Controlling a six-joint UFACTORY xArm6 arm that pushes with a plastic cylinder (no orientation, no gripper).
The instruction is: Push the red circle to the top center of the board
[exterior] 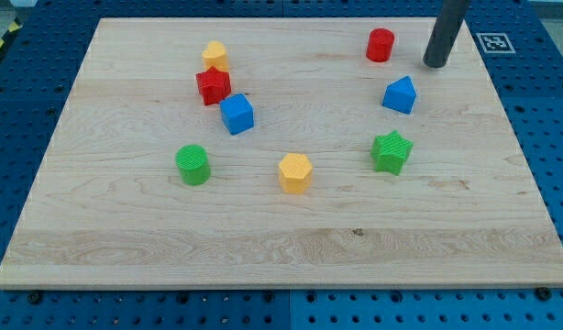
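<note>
Toward the upper right of the frame, the red circle (pixel 380 44) stands upright on the wooden counter (pixel 281 238), a short ribbed cylinder, right of top center and near the far edge. My tip (pixel 436 64) rests just to its right, apart from it, with the blue block (pixel 401 94) below them. No gripper exists on this rod, so nothing is grasped. I judge the approach step is in hand; next, a leftward push along the top edge. Whether the tip sits exactly level with the circle is hard to tell.
</note>
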